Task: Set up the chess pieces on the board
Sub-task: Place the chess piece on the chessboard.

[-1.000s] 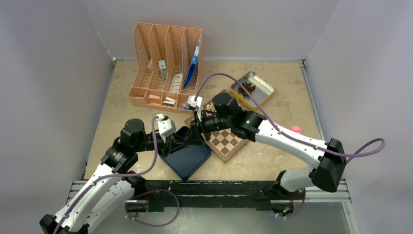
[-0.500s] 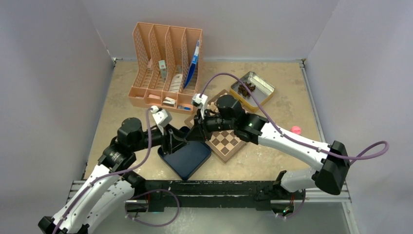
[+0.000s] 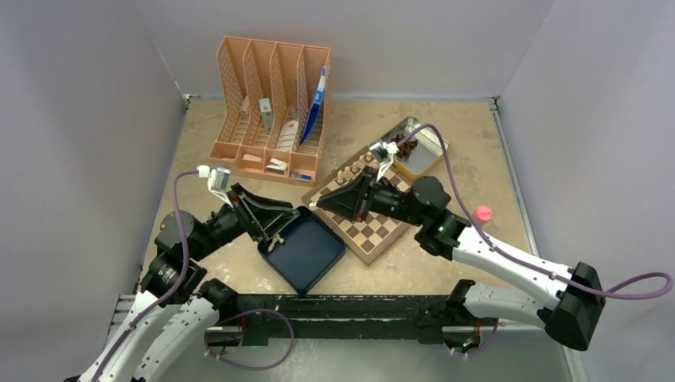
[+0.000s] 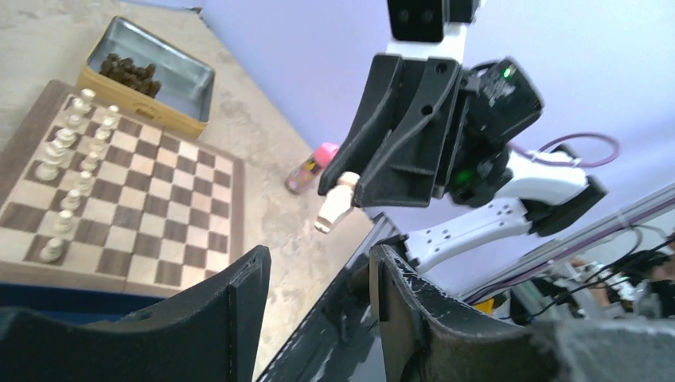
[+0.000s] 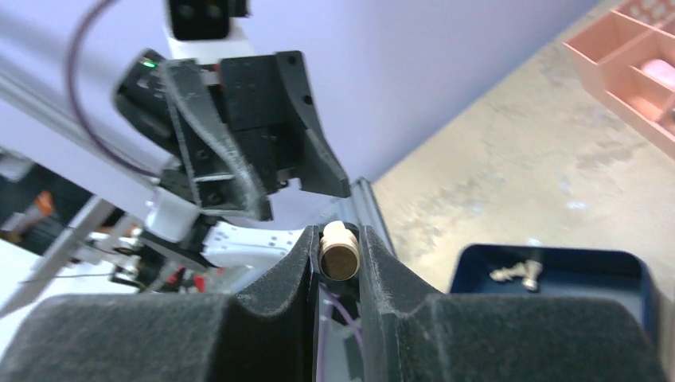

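We see the checkered square wooden board [image 4: 159, 215] lying flat; pale beige pieces [image 4: 68, 159] stand along one edge; another piece [image 5: 340, 253] hangs clamped.

Passed a chess piece [image 4: 333, 208] from left end effector [image 4: 318, 259], now spread, into right end effector [image 5: 338, 239], now clamped on it; drew the two apart.

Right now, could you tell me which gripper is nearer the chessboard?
Right. The right gripper, fingers shut on a chess piece, hovers at a corner of the board; the left gripper hangs open over the blue tray.
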Robot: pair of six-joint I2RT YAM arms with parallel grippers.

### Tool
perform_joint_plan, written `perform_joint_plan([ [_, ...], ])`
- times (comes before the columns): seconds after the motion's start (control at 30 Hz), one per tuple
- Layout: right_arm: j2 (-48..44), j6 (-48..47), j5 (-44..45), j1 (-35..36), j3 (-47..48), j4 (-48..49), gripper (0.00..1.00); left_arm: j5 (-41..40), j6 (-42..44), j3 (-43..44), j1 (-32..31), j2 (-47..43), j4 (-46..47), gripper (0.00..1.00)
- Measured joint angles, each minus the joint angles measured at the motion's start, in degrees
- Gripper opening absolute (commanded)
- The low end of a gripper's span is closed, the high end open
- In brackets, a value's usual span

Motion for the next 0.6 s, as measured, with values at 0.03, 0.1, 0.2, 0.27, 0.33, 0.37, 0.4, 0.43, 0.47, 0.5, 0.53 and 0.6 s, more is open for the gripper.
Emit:
perform_joint_plan([
  [0.03, -0.72, 1.62, -0.07, 0.0, -1.11, 2.21, 0.11, -0.02, -1.11, -0.07, 0.0, 0.09, 1.05, 0.48],
  [0.1, -1.9, 5.66, -0.35, 0.0, -3.78, 8.04, 0.11, 0.26, -3.26, -0.13, 0.0, 0.79, 3.85, 0.47],
  [0.2, -2.19, 10.69, -0.66, 0.0, -6.4, 14.56, 0.11, 1.99, -5.6, -0.13, 0.0, 3.39, 9.18, 0.46],
  [0.27, -2.08, 13.2, -0.87, 0.0, -7.3, 17.27, 0.11, 3.61, -6.95, -0.13, 0.0, 5.75, 12.24, 0.45],
  [0.33, -2.08, 14.95, -0.96, 0.0, -7.39, 18.99, 0.11, 5.2, -8.11, -0.26, 0.0, 7.91, 14.97, 0.44],
  [0.37, -2.12, 15.69, -0.94, 0.0, -7.39, 19.87, 0.11, 6.12, -8.74, -0.59, 0.0, 8.96, 16.74, 0.44],
  [0.4, -2.21, 16.31, -0.94, 0.0, -7.45, 20.5, 0.11, 6.88, -9.55, -1.01, 0.0, 9.86, 18.43, 0.43],
  [0.43, -2.27, 16.72, -0.9, 0.0, -7.67, 20.94, 0.11, 7.34, -9.97, -1.22, 0.0, 10.45, 19.5, 0.43],
  [0.47, -2.45, 17.27, -0.76, 0.0, -8.09, 21.42, 0.11, 7.82, -10.34, -1.46, 0.07, 11.13, 20.74, 0.44],
  [0.5, -2.6, 17.84, -0.55, 0.0, -8.55, 21.75, 0.11, 8.52, -10.99, -1.9, 0.07, 11.78, 22.47, 0.43],
  [0.53, -2.71, 18.27, -0.37, -0.02, -8.92, 22.1, 0.11, 8.68, -11.02, -2.01, 0.07, 11.87, 22.82, 0.44],
  [0.6, -2.91, 18.95, 0.0, -0.02, -9.25, 22.16, 0.11, 9.31, -11.72, -2.93, 0.07, 12.33, 25.31, 0.45],
])
